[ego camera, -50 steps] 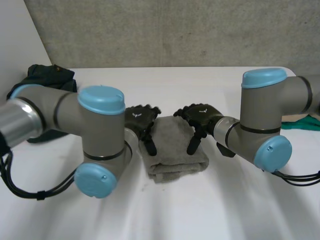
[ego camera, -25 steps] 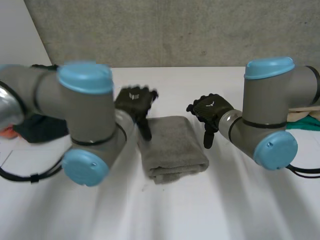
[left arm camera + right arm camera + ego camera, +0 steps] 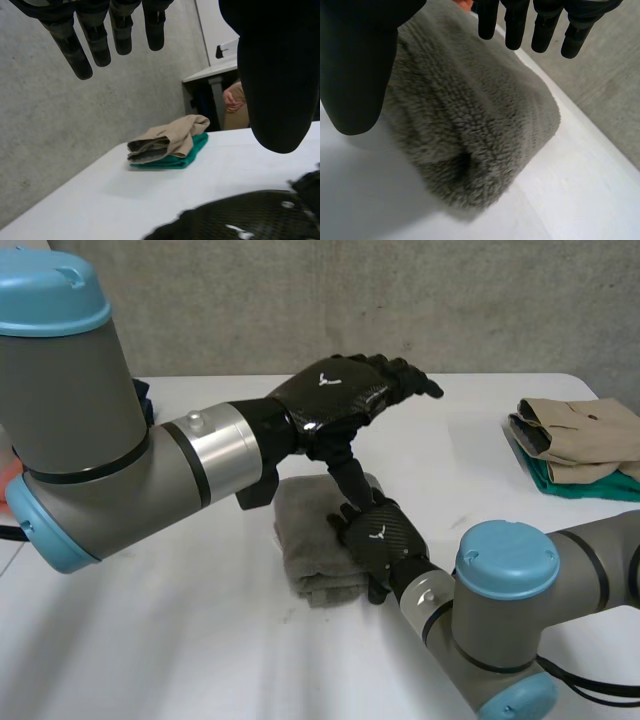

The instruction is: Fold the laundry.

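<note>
The folded grey towel (image 3: 305, 535) is lying near the middle of the white counter (image 3: 180, 650), with its thick layered edge facing the robot at 6 o'clock. The right robot hand (image 3: 378, 538), on an arm entering from 5 o'clock, is sitting over the towel's 3 o'clock edge. In its wrist view its fingers (image 3: 516, 25) are stretching out straight above the pile and its thumb (image 3: 355, 65) is hanging at the opposite side. The hand is open and gripping nothing; I cannot tell whether the palm is actually touching the cloth. The left robot hand (image 3: 335, 400) is hovering above the counter at the towel's 12 o'clock. Its fingers are extending straight toward 3 o'clock and its thumb is pointing down at the back of the right robot hand. It too is open and carrying nothing. At about 2 o'clock from the towel, well apart from it and close to the counter's edge, a folded tan garment (image 3: 580, 430) is lying on top of a folded green garment (image 3: 585, 485).
</note>
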{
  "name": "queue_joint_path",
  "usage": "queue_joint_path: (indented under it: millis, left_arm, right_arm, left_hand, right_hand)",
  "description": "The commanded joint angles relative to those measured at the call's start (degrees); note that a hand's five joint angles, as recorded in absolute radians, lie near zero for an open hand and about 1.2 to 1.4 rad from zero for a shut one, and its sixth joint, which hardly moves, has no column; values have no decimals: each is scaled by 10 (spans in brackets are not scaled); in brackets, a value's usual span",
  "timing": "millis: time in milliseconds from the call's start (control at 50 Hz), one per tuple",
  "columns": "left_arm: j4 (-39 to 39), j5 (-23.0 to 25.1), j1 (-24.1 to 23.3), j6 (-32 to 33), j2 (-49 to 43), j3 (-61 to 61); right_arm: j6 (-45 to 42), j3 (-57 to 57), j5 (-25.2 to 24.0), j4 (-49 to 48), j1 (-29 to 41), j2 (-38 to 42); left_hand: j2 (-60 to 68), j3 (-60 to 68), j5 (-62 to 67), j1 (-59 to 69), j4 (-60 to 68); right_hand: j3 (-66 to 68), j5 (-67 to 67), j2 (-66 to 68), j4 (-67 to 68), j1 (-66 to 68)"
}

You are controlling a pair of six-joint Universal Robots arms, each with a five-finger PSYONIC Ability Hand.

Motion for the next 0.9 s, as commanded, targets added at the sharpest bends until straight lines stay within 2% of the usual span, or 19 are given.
queue_joint_path:
  millis: [20,60,120,140,160,180,200,360,440,540,680,760,840,900]
  left_arm:
    - [-1,-3,-4,4,0,-21]
    - [-1,-4,-4,4,0,-23]
    - [-1,-4,-4,4,0,-29]
    - [-1,-4,-4,4,0,-30]
    - [-1,-4,-4,5,0,-30]
    - [-1,-4,-4,5,0,-30]
    - [-1,-4,-4,5,0,-29]
    - [1,-5,1,4,11,-15]
    - [9,-7,1,-1,22,5]
    - [24,-17,1,-5,40,21]
    - [58,-41,1,-16,59,22]
    - [62,-40,-1,-30,58,15]
    - [62,-40,-1,-31,56,1]
    - [63,-39,-1,-31,51,-9]
  right_arm:
    - [-3,-48,0,-27,-4,51]
    - [-3,-56,-1,-28,-4,57]
    - [-3,-73,-1,-28,-4,65]
    - [-3,-76,0,-28,-4,66]
    - [-3,-81,0,-29,-4,66]
    - [-3,-84,-1,-31,-4,65]
    - [-2,-86,-3,-33,-4,65]
    - [8,-151,-10,-36,-10,42]
    - [12,-213,-7,-27,-42,28]
    - [36,-310,-8,7,-116,9]
    - [58,-384,-18,25,-226,8]
    - [60,-404,-55,24,-298,21]
    - [61,-421,-135,24,-381,70]
    - [59,-430,-170,27,-414,101]
  left_hand:
    - [-13,-17,-13,-17,-10]
    - [-13,-17,-13,-17,-10]
    - [-13,-17,-13,-17,-10]
    - [-13,-17,-13,-17,-10]
    - [-13,-17,-13,-17,-10]
    - [-13,-17,-13,-17,-10]
    - [-13,-17,-13,-17,-10]
    - [-13,-17,-13,-17,-10]
    - [-13,-17,-13,-17,-10]
    - [-13,-17,-13,-17,-10]
    - [-17,-21,-17,-21,-13]
    - [-17,-21,-17,-21,-13]
    - [-17,-21,-17,-21,-13]
    - [-17,-21,-17,-21,-13]
  right_hand:
    - [-18,-24,-19,-18,-23]
    - [34,28,33,34,30]
    - [184,177,182,184,179]
    - [284,278,283,284,280]
    - [533,527,532,533,529]
    - [651,645,649,651,646]
    - [681,675,680,681,677]
    - [682,675,680,681,677]
    - [682,675,680,681,677]
    - [682,675,680,681,677]
    - [682,675,680,681,677]
    - [682,675,680,681,677]
    - [682,675,680,681,677]
    - [682,675,680,681,677]
